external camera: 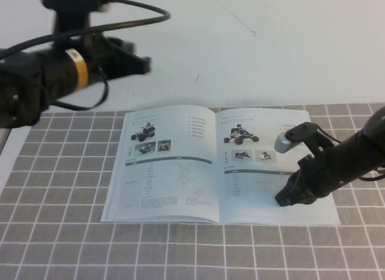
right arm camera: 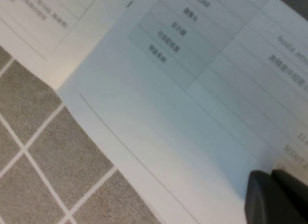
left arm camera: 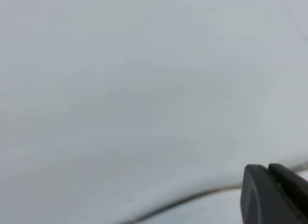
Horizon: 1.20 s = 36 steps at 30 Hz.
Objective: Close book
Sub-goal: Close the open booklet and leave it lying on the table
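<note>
An open book [external camera: 180, 165] lies flat on the grey checked mat [external camera: 54, 232], its white pages showing vehicle photos and tables. My right gripper [external camera: 284, 199] is shut, its tips down on the lower outer part of the right-hand page, holding nothing. The right wrist view shows that page [right arm camera: 192, 103] close up, with the gripper [right arm camera: 272, 178] over the printed table near the page's bottom edge. My left gripper [external camera: 144, 63] hangs high at the back left, well away from the book, shut and empty. In the left wrist view the left gripper [left arm camera: 269, 178] faces only a pale wall.
The mat [right arm camera: 43, 151] extends past the book on all sides but the back. Behind it runs a white surface and wall [external camera: 271, 45]. A black cable [external camera: 138, 18] loops above the left arm.
</note>
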Each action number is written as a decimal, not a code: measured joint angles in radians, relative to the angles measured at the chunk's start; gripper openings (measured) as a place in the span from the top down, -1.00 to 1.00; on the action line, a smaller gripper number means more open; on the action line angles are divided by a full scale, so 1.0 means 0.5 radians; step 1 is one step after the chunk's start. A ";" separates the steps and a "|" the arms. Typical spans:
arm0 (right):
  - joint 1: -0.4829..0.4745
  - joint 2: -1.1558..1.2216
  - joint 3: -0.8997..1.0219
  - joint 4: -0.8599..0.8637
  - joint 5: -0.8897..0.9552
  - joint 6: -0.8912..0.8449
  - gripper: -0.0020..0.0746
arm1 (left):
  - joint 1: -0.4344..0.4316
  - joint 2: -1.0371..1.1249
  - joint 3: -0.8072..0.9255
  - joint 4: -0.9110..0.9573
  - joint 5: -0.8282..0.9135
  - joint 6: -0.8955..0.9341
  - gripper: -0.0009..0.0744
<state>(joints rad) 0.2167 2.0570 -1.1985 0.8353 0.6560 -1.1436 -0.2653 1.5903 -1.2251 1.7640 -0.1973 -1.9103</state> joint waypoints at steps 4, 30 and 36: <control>0.000 0.000 0.000 -0.001 0.005 0.000 0.95 | 0.004 -0.075 0.000 -0.306 0.532 0.592 0.98; 0.000 0.000 0.000 0.000 -0.015 0.097 0.95 | 0.042 -0.762 1.242 -5.372 0.602 3.651 0.98; 0.000 0.001 0.000 0.045 -0.040 0.102 0.95 | 0.042 -0.775 1.430 -5.807 0.565 3.683 0.98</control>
<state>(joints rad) 0.2167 2.0577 -1.1985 0.8579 0.6358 -1.0927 -0.2445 1.2030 -0.5102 -1.1398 0.0853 -0.0686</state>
